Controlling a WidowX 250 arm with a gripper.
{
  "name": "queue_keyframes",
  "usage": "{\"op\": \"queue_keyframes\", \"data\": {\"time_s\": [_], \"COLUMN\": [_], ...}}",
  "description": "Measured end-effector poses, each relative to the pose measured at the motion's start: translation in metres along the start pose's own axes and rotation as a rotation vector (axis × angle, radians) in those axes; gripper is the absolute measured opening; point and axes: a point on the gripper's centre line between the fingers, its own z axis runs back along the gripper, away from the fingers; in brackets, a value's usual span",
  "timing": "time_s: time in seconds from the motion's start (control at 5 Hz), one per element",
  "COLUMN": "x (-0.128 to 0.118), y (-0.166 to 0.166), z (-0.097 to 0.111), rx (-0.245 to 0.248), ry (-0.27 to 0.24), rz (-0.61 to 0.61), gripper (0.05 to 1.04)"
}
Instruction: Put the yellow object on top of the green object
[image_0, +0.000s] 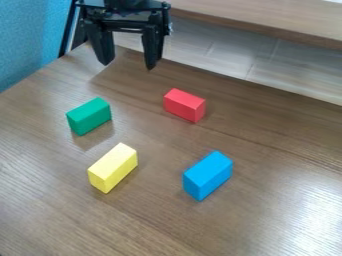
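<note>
Clock directions per camera view, 12 = top edge. Pincer (127, 65) hangs near 12, a bit toward 11, above the far edge of the surface (174, 225); its two fingers are spread, nothing between them, so released. Yellow block (112, 167) rests on the surface near 8 from centre, well apart from the pincer, which has it almost straight at 6. Its long axis slants, roughly 1 to 7. The finger spread runs nearer 3 to 9, so the wrist probably needs a modest turn to put the fingers across the block's narrow width, about 10 and 4. Only one arm, so no choice of side. Green block (89, 116), the target, is at 7 from the pincer and 11 from yellow; long axis closer to 2 and 8, so another small turn likely before placing. Red block (185, 105) is at 1 from yellow, blue block (208, 176) at 3, both apart from it. Step in hand: approach for the pick, task at its start. Risk: closing skewed on the slanted sides could twist yellow; green's narrow top needs a centred release.
</note>
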Motion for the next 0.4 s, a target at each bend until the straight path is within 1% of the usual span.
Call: {"op": "queue_keyframes", "data": {"time_s": [0.2, 0.4], "x": [-0.001, 0.000], "y": [0.001, 0.000], "z": [-0.009, -0.022], "rx": [0.003, -0.001], "ry": [0.032, 0.072], "rz": [0.000, -0.048], "gripper": [1.000, 1.000]}}
